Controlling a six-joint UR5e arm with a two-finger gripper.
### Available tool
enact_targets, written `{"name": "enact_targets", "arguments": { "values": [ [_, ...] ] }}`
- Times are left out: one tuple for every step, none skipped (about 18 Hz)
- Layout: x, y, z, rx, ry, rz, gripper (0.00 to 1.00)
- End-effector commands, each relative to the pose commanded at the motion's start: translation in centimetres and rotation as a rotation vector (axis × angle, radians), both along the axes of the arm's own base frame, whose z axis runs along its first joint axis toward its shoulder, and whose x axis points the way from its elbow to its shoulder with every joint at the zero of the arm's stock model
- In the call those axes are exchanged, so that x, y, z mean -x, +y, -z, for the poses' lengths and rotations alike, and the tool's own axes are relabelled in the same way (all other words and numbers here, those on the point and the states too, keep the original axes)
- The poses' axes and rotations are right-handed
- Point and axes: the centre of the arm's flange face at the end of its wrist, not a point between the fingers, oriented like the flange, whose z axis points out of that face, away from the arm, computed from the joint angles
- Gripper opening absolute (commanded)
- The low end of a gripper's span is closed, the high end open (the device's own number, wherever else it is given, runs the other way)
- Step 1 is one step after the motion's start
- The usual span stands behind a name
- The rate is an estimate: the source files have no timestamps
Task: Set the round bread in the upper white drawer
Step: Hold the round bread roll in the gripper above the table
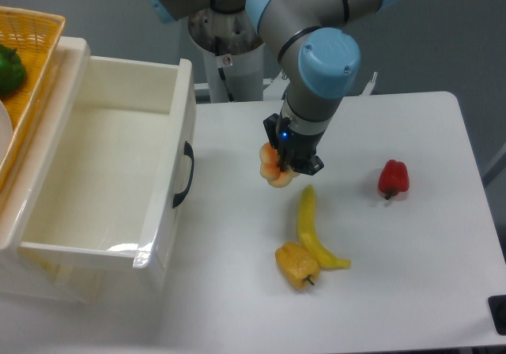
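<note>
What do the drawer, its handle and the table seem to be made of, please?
Drawer: probably glossy white plastic, since its walls show bright sheen and rounded moulded edges. Handle: black, likely plastic or rubber; too small to tell. Table: smooth matte white top, perhaps laminate, with only soft shadows.

1. A robotics lab or test bench rather than a home or kitchen.
2. A grey and light-blue industrial robot arm (316, 62) stands on a white pedestal (229, 69) behind a plain white table (411, 275).
3. The backdrop is a bare blue-grey floor (451, 38).
4. Toy-like plastic produce lies scattered on the table: a red pepper (393, 178), a yellow pepper (297, 265), a banana (315, 229).
</note>
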Motion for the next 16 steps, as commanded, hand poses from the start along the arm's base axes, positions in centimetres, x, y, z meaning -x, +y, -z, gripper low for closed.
{"name": "enact_targets", "arguments": {
  "values": [
    [0.0, 0.0, 0.0, 0.0, 0.0, 0.0, 0.0],
    [0.01, -0.01, 0.0, 0.001, 0.001, 0.0, 0.0],
    [0.01, -0.01, 0.0, 0.001, 0.001, 0.0, 0.0],
    [0.01, -0.01, 0.0, 0.001, 0.001, -0.001, 0.0],
    [0.03, 0.0, -0.07, 0.001, 0.002, -0.003, 0.0],
    [0.03, 0.0, -0.07, 0.001, 0.002, -0.003, 0.0],
    [0.12, -0.04, -0.14, 0.0, 0.003, -0.004, 0.0],
    [0.12, -0.04, -0.14, 0.0, 0.003, -0.004, 0.0],
    [0.19, -0.1, -0.14, 0.0, 0.003, -0.006, 0.0],
    [0.19, -0.1, -0.14, 0.0, 0.003, -0.006, 0.0],
    [0.16, -0.11, -0.23, -0.002, 0.004, -0.006, 0.0],
    [0.16, -0.11, -0.23, -0.002, 0.004, -0.008, 0.0],
    [0.11, -0.03, -0.31, -0.002, 0.005, -0.012, 0.0],
    [0.18, 0.02, -0.52, -0.003, 0.008, -0.026, 0.0],
    [0.22, 0.15, -0.71, -0.003, 0.009, -0.038, 0.0],
    [0.19, 0.24, -0.86, -0.003, 0.011, -0.048, 0.0]
  ]
}}
